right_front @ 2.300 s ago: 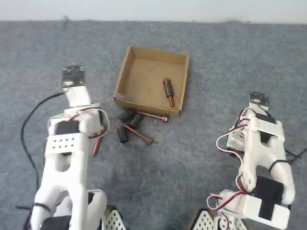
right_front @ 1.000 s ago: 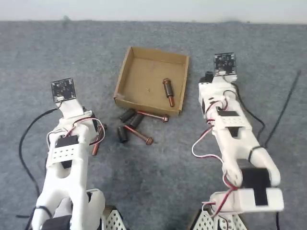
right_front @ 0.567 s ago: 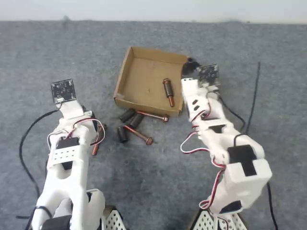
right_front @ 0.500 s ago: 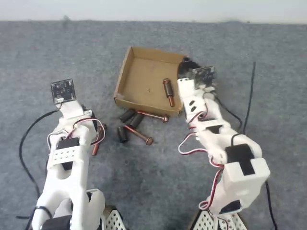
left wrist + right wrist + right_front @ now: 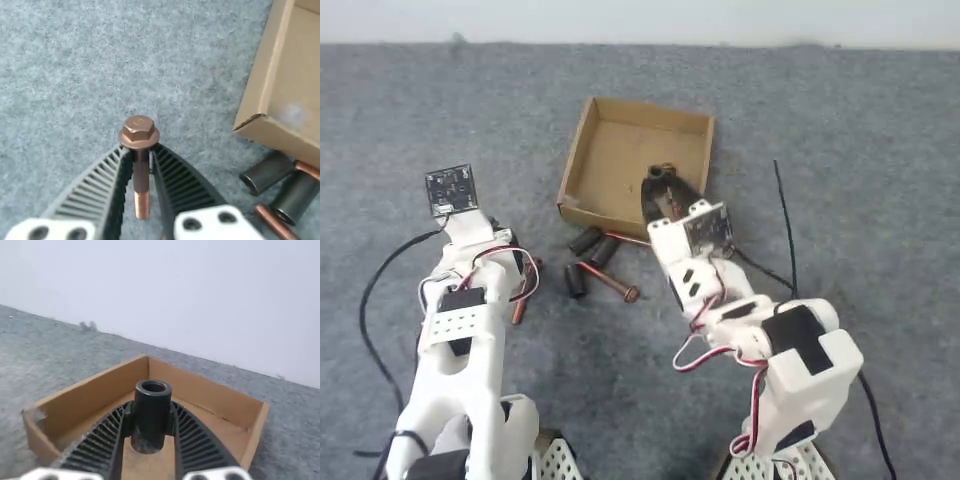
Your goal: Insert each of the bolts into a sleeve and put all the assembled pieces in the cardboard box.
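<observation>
My left gripper (image 5: 141, 150) is shut on a copper bolt (image 5: 139, 132), head pointing away, low over the carpet to the left of the cardboard box (image 5: 620, 150). From above, another bolt (image 5: 520, 303) lies beside the left arm. My right gripper (image 5: 150, 412) is shut on a black sleeve (image 5: 151, 395), held upright with its bore open. In the high view the right gripper (image 5: 663, 188) stands over the box's front right part. Three loose black sleeves (image 5: 585, 241) and two bolts (image 5: 612, 284) lie on the carpet in front of the box.
The box's near corner (image 5: 265, 120) shows in the left wrist view, with two sleeves (image 5: 265, 172) and bolt shanks beside it. Grey carpet (image 5: 840, 150) covers the table. A white wall runs along the back. Black cables trail beside both arms.
The right arm has swung from the right side to the middle and now holds the sleeve over the box's front. The left arm drew back slightly at first, then kept still with its bolt.
</observation>
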{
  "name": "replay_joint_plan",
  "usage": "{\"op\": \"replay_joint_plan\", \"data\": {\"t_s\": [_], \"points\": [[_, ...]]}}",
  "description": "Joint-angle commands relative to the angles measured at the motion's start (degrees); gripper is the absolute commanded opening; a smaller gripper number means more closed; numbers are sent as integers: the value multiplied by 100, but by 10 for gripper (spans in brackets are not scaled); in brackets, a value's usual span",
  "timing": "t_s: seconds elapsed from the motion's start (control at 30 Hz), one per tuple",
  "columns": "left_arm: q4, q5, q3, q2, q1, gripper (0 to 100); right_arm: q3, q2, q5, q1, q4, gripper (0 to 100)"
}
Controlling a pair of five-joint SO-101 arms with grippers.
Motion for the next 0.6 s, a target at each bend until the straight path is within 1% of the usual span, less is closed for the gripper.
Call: {"op": "replay_joint_plan", "data": {"t_s": [0.0, 0.1, 0.27, 0.57], "points": [[-176, 26, -92, -264, -35, 12, 352, -110, 79, -127, -585, 6], [-176, 26, -92, -264, -35, 12, 703, -110, 79, -171, -954, 6], [-167, 26, -92, -264, -35, 12, 1196, -110, 79, -312, -1270, 6], [-158, 26, -92, -264, -35, 12, 2497, -110, 70, -514, -2580, 6]]}}
